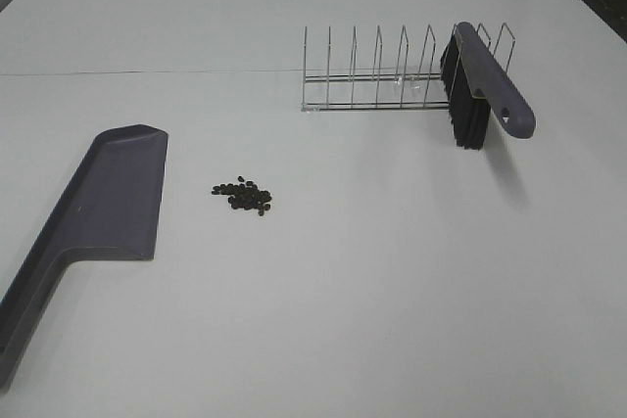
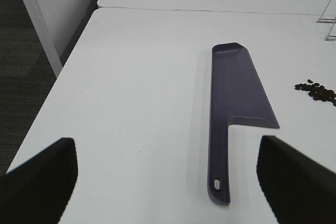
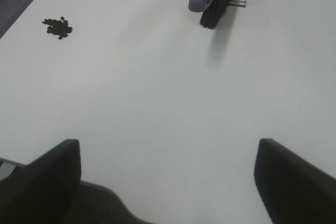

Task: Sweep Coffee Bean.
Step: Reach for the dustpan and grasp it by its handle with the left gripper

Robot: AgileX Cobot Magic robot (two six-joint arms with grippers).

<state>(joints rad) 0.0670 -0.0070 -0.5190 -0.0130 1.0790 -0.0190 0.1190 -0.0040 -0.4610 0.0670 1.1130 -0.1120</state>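
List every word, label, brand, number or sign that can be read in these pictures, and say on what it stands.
None: no view shows any readable text.
The dustpan, the brush, the wire rack, the coffee beans and the white table show no lettering, label or sign.

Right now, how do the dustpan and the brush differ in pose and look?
The dustpan lies flat on the table; the brush leans tilted on the wire rack, bristles down. The dustpan is bare plastic; the brush carries black bristles. Both are grey-purple, with a hole in the handle.
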